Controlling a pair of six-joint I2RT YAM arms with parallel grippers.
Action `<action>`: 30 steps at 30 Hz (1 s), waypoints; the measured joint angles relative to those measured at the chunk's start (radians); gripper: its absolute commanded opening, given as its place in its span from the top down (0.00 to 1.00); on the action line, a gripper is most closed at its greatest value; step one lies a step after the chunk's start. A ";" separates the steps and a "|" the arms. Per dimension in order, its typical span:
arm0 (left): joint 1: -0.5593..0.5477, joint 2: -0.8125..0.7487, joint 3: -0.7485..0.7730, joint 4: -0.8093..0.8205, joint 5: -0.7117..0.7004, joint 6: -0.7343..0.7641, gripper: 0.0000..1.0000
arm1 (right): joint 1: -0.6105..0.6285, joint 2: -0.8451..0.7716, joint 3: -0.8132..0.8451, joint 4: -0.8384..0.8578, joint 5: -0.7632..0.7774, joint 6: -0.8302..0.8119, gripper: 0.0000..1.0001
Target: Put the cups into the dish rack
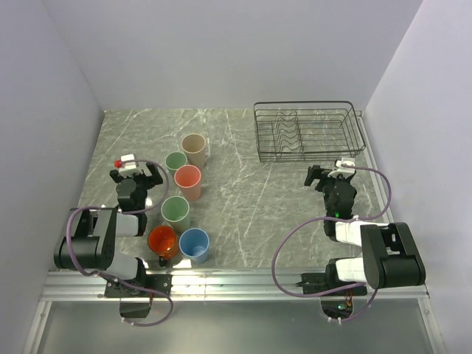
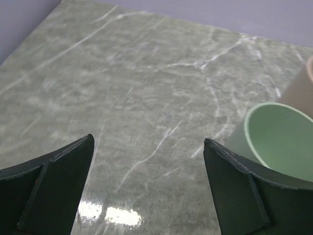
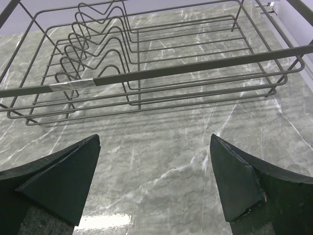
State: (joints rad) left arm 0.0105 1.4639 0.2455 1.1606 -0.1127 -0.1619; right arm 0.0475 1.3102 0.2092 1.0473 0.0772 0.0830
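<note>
Six cups stand upright left of centre: a beige cup (image 1: 195, 147), a small pale green cup (image 1: 175, 162), a salmon pink cup (image 1: 187, 182), a second pale green cup (image 1: 175, 212), an orange mug (image 1: 162, 241) and a light blue cup (image 1: 194, 245). The black wire dish rack (image 1: 307, 131) stands at the back right and holds no cups; it fills the top of the right wrist view (image 3: 146, 73). My left gripper (image 1: 136, 175) is open and empty, just left of the small green cup (image 2: 281, 139). My right gripper (image 1: 330, 175) is open and empty, just in front of the rack.
The grey marble table (image 1: 243, 199) is enclosed by pale walls at the back and on both sides. A metal rail (image 1: 236, 284) runs along the near edge by the arm bases.
</note>
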 measured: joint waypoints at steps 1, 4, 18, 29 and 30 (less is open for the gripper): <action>-0.001 -0.006 0.002 -0.016 -0.030 -0.014 0.01 | 0.000 0.000 0.000 0.000 0.000 0.000 0.00; -0.001 -0.059 0.058 -0.184 -0.116 -0.044 0.01 | 0.001 -0.006 0.000 -0.006 0.023 0.003 0.00; 0.034 -0.146 0.680 -1.007 -0.206 -0.278 0.16 | 0.023 -0.284 0.258 -0.393 0.245 0.141 0.00; 0.040 0.032 0.904 -1.452 0.129 -0.298 0.14 | -0.008 -0.276 0.760 -1.015 0.179 0.512 0.00; 0.040 0.031 0.904 -1.477 0.144 -0.290 0.15 | -0.008 -0.250 0.797 -1.070 0.164 0.523 0.00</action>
State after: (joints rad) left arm 0.0505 1.4948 1.1500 -0.3168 0.0311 -0.4515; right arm 0.0391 1.0599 1.0058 -0.0227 0.2413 0.6064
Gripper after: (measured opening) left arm 0.863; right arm 0.996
